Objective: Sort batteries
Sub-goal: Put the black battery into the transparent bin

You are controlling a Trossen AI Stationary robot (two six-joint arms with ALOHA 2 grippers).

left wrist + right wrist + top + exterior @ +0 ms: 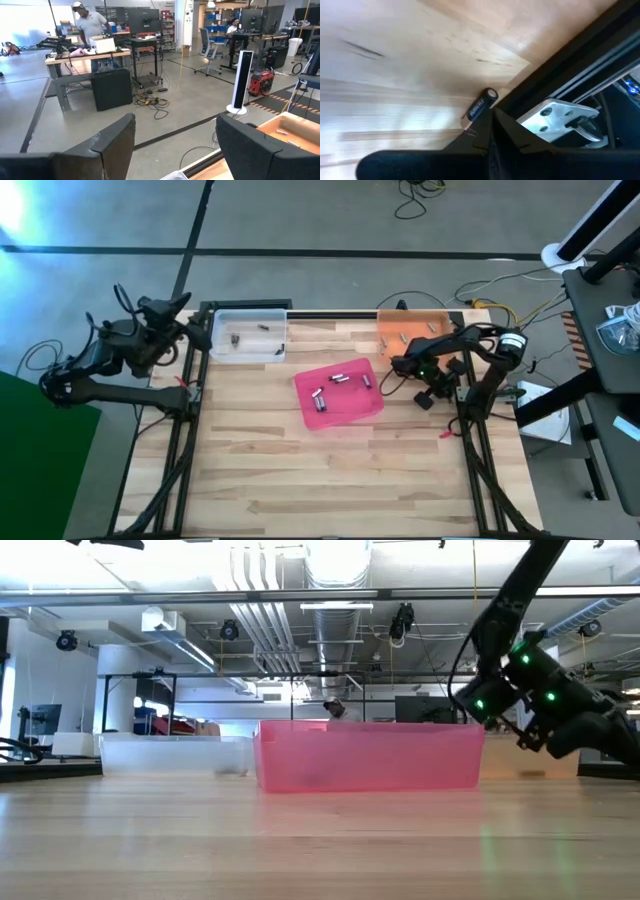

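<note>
Several small grey batteries (338, 380) lie in the pink tray (345, 412) at the table's middle. A few more lie in the clear tray (250, 337) at the far left and in the orange tray (410, 328) at the far right. My right gripper (438, 394) hangs above the table right of the pink tray, shut on nothing, with one battery (482, 105) below it. In the low view my right gripper (590, 730) is well above the tabletop. My left gripper (196, 330) waits open at the table's far left edge, beside the clear tray. In its own view my left gripper (175, 150) has nothing between its fingers. My right gripper has nothing between its two fingers (512, 134). The battery lies past the fingertips. The battery lies on the table.
The table's black frame rail (580, 60) and a silver bracket (560, 117) run close to the right gripper. Bare wood (330, 480) fills the table's near half. Cables (500, 310) lie beyond the far right corner. A person (90, 25) stands far off in the room.
</note>
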